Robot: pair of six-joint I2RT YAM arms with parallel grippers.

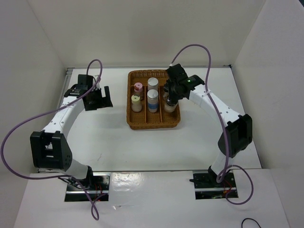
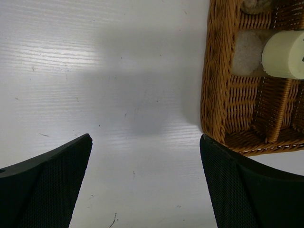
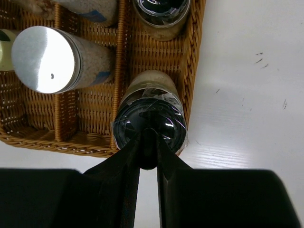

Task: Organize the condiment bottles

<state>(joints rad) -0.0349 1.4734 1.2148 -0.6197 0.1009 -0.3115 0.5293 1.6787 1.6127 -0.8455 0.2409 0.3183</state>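
The wicker tray [image 1: 153, 123] holds all six jars. The pink-capped jar [image 1: 138, 87] and the pale-yellow-capped jar [image 1: 136, 99] stand in its left compartment. The two silver-capped jars [image 1: 152, 83] [image 1: 152, 96] stand in the middle one. My right gripper [image 1: 172, 94] is over the right compartment. Its fingers are closed to a narrow slit, with their tips on top of the front black-capped jar [image 3: 149, 118]. The other black-capped jar [image 3: 161, 9] stands behind it. My left gripper [image 1: 97, 99] is open and empty over the table, left of the tray.
In the left wrist view the tray's near left corner [image 2: 216, 118] is just beside my right finger [image 2: 247, 185], and the yellow cap [image 2: 285, 54] shows inside. White walls enclose the table on three sides.
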